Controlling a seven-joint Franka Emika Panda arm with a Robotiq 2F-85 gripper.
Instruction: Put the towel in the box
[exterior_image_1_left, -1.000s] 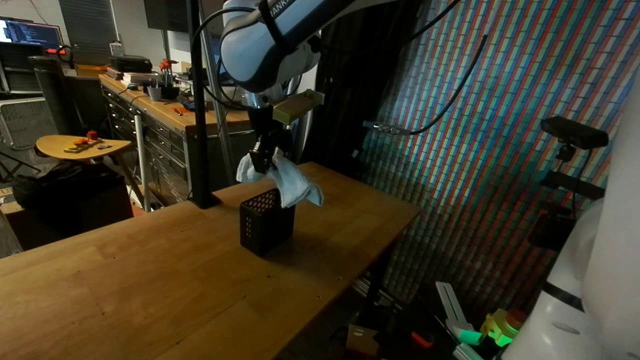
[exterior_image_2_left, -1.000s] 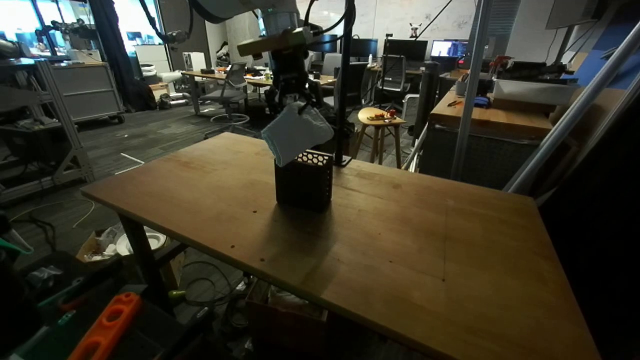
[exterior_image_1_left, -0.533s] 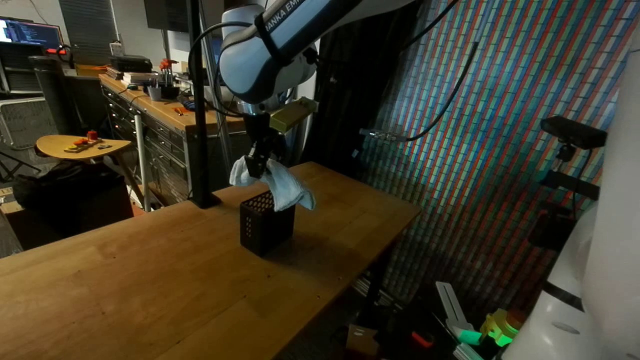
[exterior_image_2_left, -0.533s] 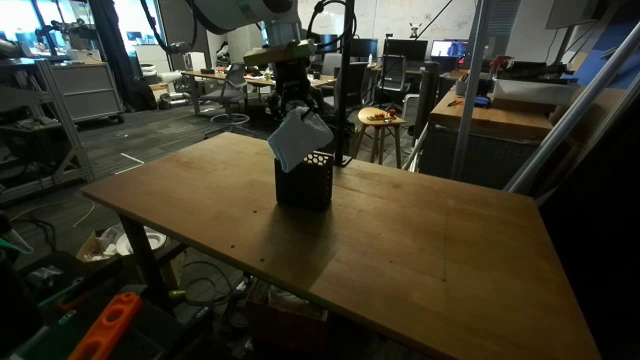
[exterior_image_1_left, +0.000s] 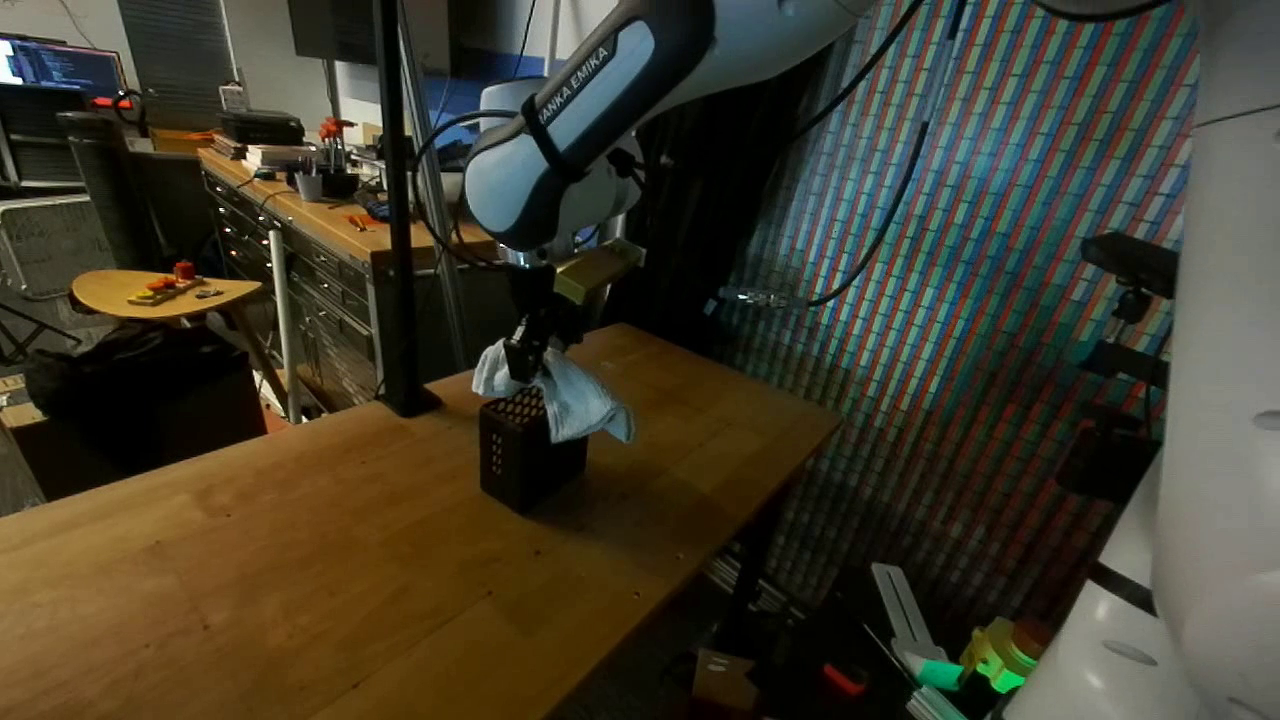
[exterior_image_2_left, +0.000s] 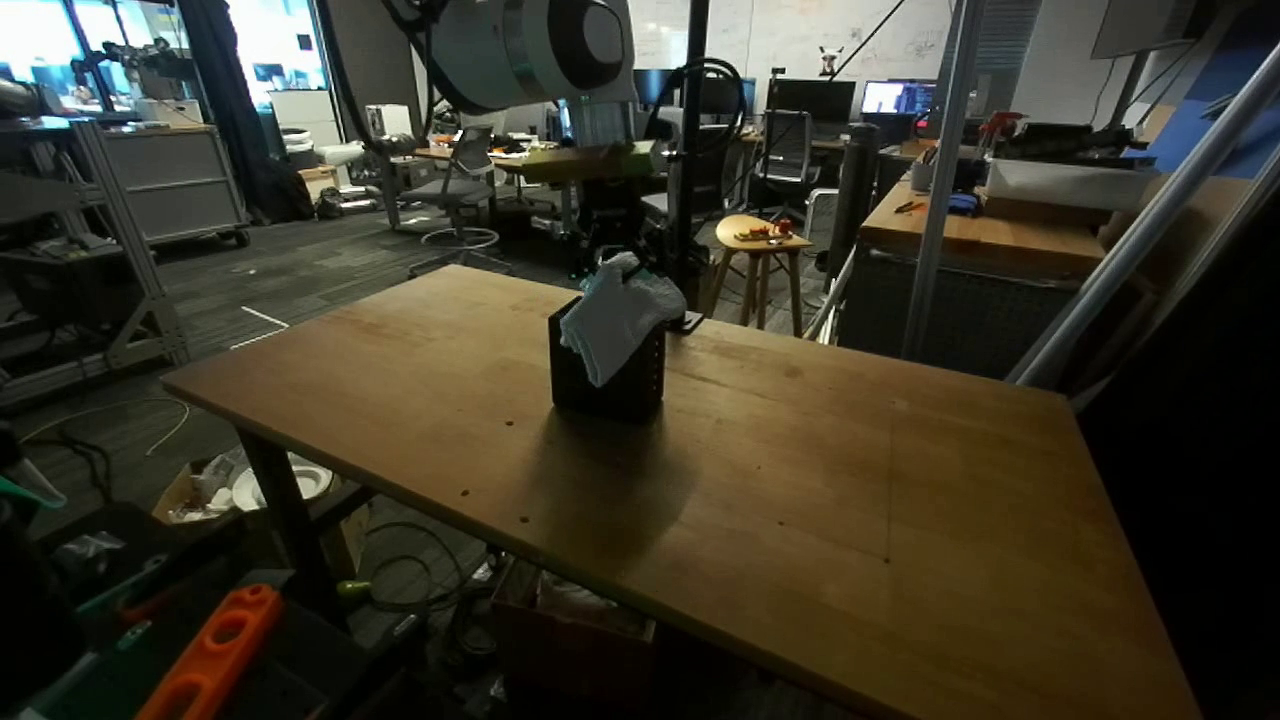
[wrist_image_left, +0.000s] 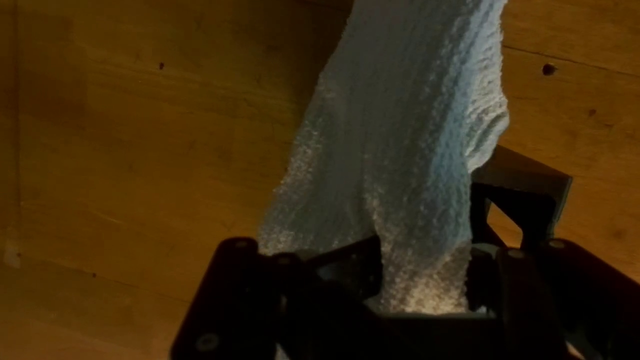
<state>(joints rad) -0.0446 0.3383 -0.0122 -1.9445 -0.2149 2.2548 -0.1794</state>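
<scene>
Left to right, in an exterior view: at far left, a small rounded wooden side table (exterior_image_1_left: 110, 287); next, a tall black upright post (exterior_image_1_left: 397, 200) at the far edge of a broad honey-brown wooden worktable (exterior_image_1_left: 330, 560); then, upright on that surface, a black rectangular box (exterior_image_1_left: 532, 462) with honeycomb holes. Poised just above its top, a black two-fingered gripper (wrist_image_left: 425, 275), drawn tight, with only a bunched fold of pale blue cloth towel (exterior_image_1_left: 585, 402) caught in it. Splayed to either side of that pinch, both ends, the longer hanging outside the rim in both exterior views; contact with the wall, impossible to tell. At right, a glossy red, green and blue striped backdrop (exterior_image_1_left: 960, 300).

Step in hand, by judgement: lowering the towel in. Best done by shifting away from the longer end until centred over the opening, then sinking the pinched fold below the rim, drawing both ends inward after it. Loosen only then, and rise straight up; otherwise, likely cloth left draped over the edge.
</scene>
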